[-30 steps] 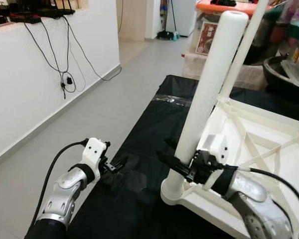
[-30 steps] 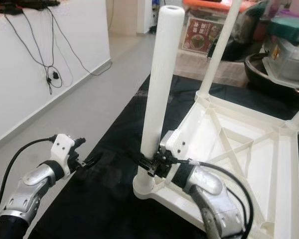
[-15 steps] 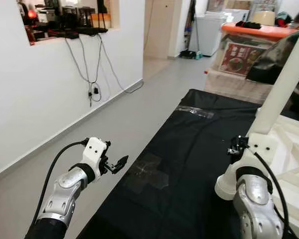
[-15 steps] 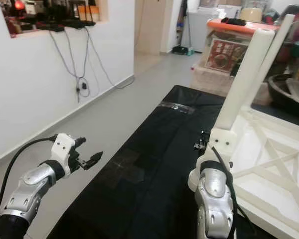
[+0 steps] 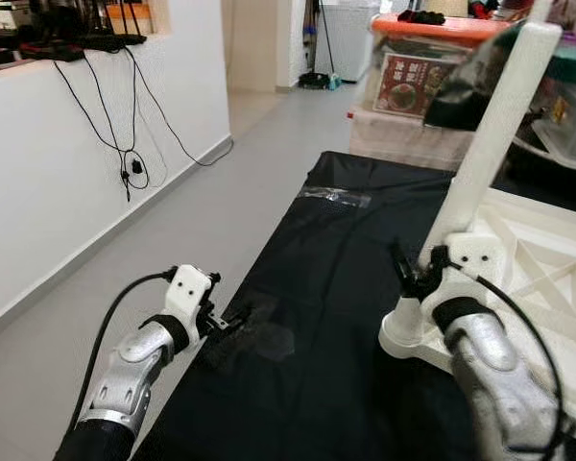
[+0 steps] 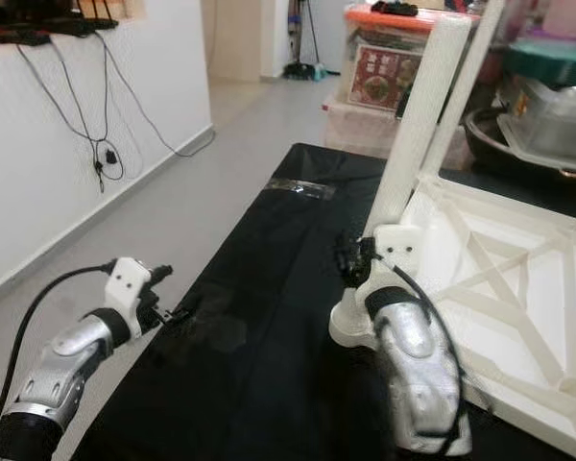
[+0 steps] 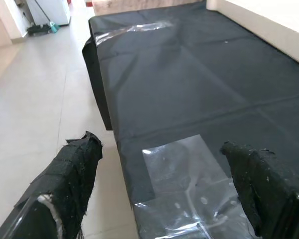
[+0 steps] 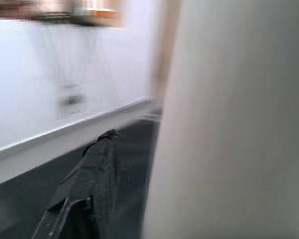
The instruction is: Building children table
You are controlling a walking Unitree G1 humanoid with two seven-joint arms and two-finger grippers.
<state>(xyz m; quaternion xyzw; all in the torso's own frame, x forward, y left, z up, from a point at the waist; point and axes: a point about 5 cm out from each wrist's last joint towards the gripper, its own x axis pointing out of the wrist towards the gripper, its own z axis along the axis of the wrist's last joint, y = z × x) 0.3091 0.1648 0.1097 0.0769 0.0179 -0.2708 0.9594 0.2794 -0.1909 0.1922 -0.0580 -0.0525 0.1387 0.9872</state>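
Note:
The white children's table (image 5: 547, 259) lies upside down on a black mat (image 5: 336, 250). One white leg (image 5: 494, 125) stands upright in its near left corner socket (image 5: 403, 336). A second leg (image 6: 470, 53) rises behind it. My right gripper (image 5: 404, 269) is low against the left side of the near leg. In the blurred right wrist view, one black finger (image 8: 89, 191) stands a little apart from the leg (image 8: 229, 119), and the other is hidden. My left gripper (image 5: 232, 322) hovers open over the mat's left edge, its fingers (image 7: 74, 174) wide apart and holding nothing.
A clear tape patch (image 7: 184, 184) lies on the mat under my left gripper. Grey floor (image 5: 173, 221) runs along the white wall (image 5: 48, 163) with hanging cables on the left. Storage boxes with an orange lid (image 5: 432, 29) and a dark pot (image 6: 528, 134) crowd the back right.
The camera has shifted. A second ago my right gripper clasped the leg low down; its wrist then swung round in front of the leg, and now sits at its left side. My left arm has barely moved.

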